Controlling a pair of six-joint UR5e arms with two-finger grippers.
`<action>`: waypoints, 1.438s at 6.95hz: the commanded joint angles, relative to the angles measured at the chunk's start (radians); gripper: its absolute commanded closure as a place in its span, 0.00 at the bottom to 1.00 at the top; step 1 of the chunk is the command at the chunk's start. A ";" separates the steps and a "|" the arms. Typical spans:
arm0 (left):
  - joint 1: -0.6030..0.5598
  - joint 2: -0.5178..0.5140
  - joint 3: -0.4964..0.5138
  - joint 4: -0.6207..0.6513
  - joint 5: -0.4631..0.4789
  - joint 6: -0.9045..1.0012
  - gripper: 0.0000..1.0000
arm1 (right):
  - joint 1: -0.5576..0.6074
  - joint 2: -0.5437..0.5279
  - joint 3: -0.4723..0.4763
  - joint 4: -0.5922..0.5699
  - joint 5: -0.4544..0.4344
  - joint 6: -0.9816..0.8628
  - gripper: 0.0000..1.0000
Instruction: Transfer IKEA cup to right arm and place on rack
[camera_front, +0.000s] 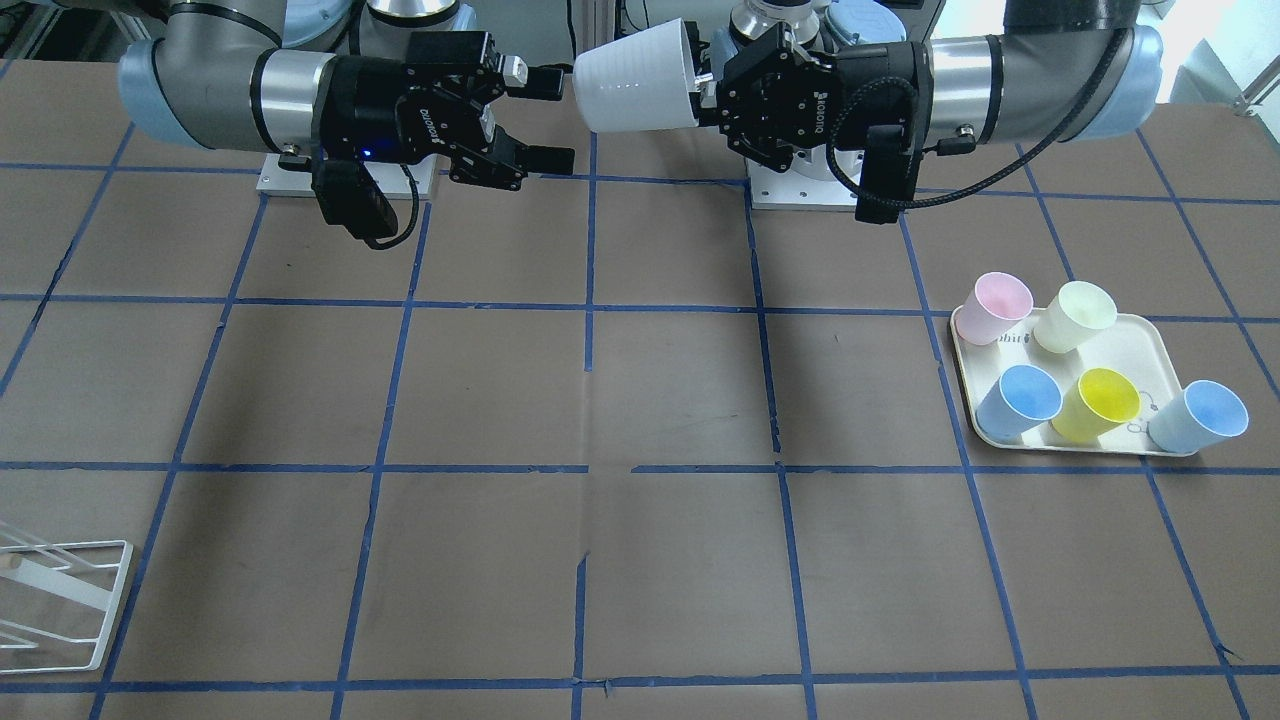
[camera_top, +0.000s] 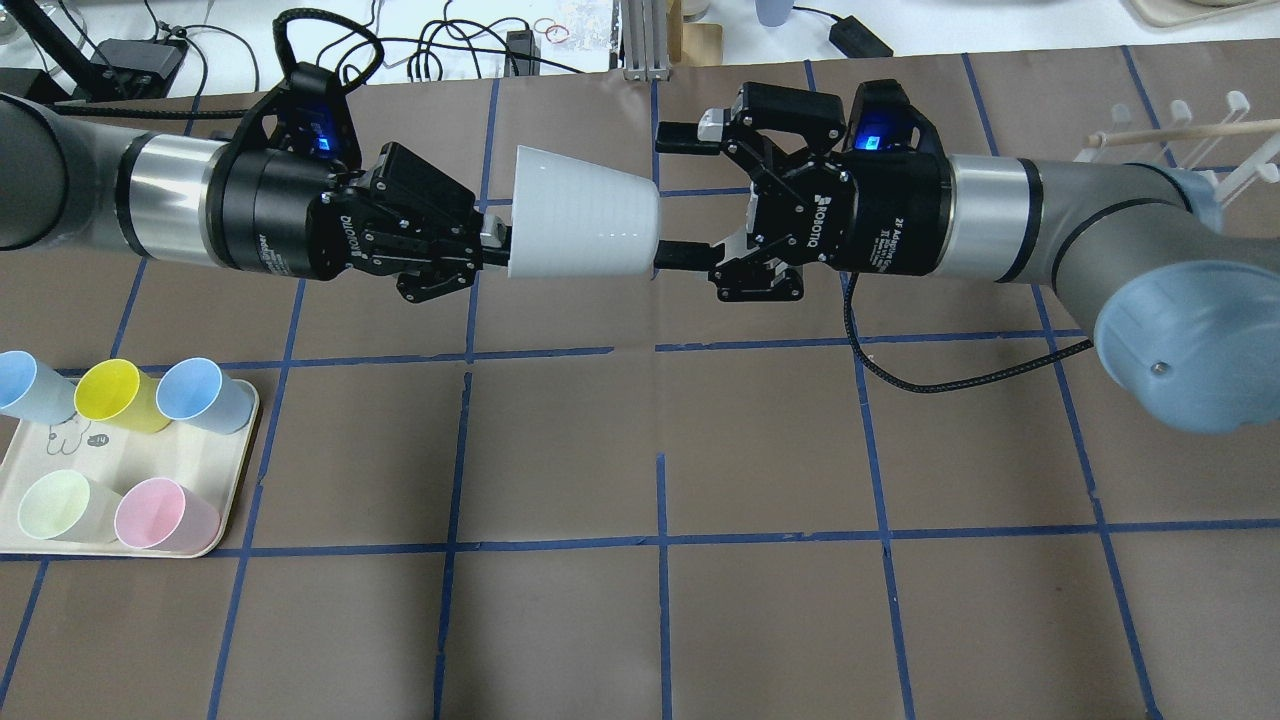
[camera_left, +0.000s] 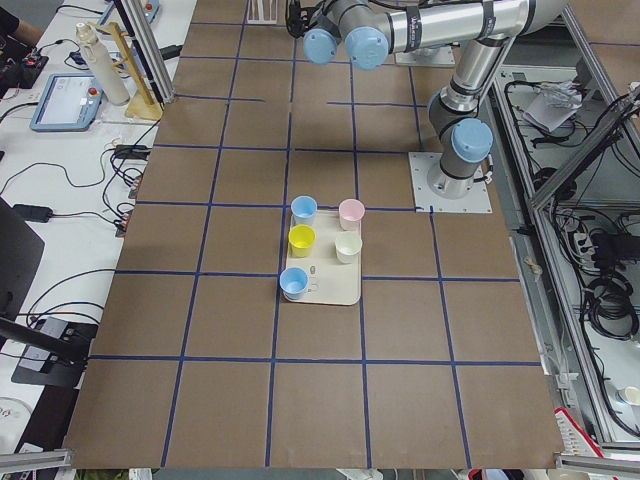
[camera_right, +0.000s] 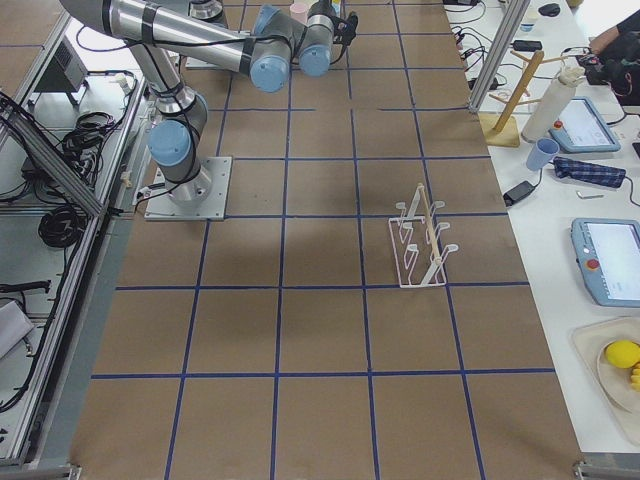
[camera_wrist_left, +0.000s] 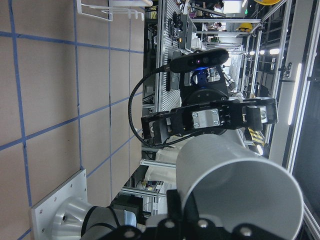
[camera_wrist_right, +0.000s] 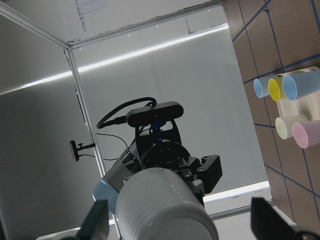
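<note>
The pale grey IKEA cup is held on its side, high above the table between the two arms. My left gripper is shut on its rim, with the base pointing at the right arm. My right gripper is open, one finger on each side of the cup's base end and not closed on it. The right wrist view shows the cup's base between its fingers. The left wrist view shows the cup with the right gripper beyond. The white wire rack stands on the right side.
A cream tray on the left side holds pink, pale green, yellow and light blue cups. A black cable hangs under the right arm. Both arm bases stand at the table's robot side.
</note>
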 joint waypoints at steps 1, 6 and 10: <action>0.000 0.019 -0.040 0.013 -0.023 0.028 1.00 | 0.000 -0.020 -0.004 0.064 -0.001 0.002 0.00; -0.002 0.029 -0.050 0.013 -0.036 0.063 1.00 | 0.009 -0.050 -0.002 0.133 -0.004 0.005 0.02; -0.002 0.029 -0.050 0.013 -0.052 0.063 1.00 | 0.015 -0.052 -0.004 0.192 -0.007 0.025 0.08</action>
